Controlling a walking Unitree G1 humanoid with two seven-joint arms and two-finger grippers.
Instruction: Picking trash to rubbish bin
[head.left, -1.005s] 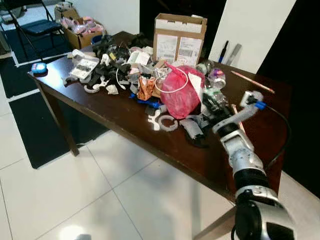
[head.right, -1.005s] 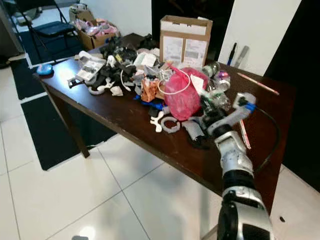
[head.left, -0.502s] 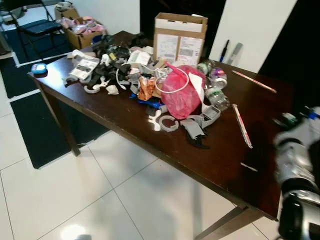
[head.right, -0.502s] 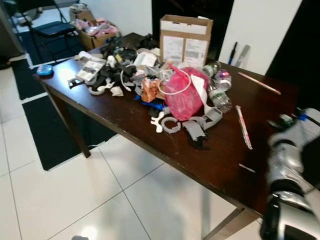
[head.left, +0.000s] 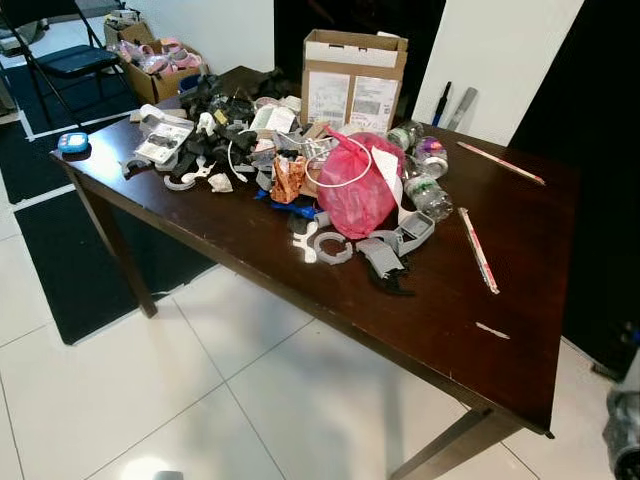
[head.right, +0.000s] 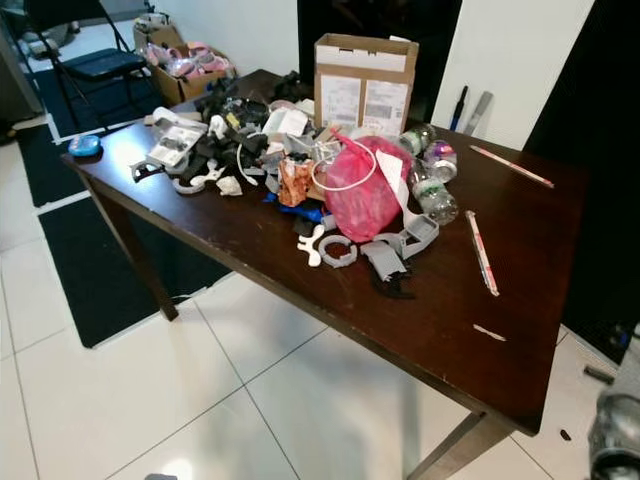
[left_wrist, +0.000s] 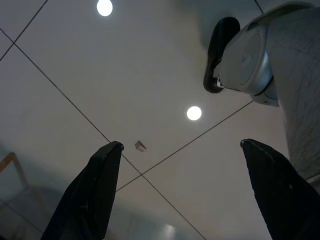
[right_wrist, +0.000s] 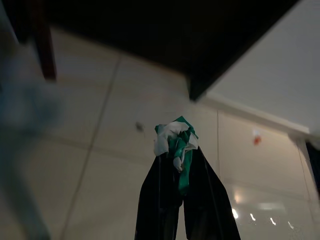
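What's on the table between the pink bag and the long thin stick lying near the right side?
A clear plastic bottle and a grey plastic part lie between the pink bag and the stick, then bare dark table, seen in both eye views.

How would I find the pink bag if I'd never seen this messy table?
Find the dark wooden table and the cardboard box at its back edge. Just in front sits the pink bag, the only big, bright pink lump among grey and black bits.
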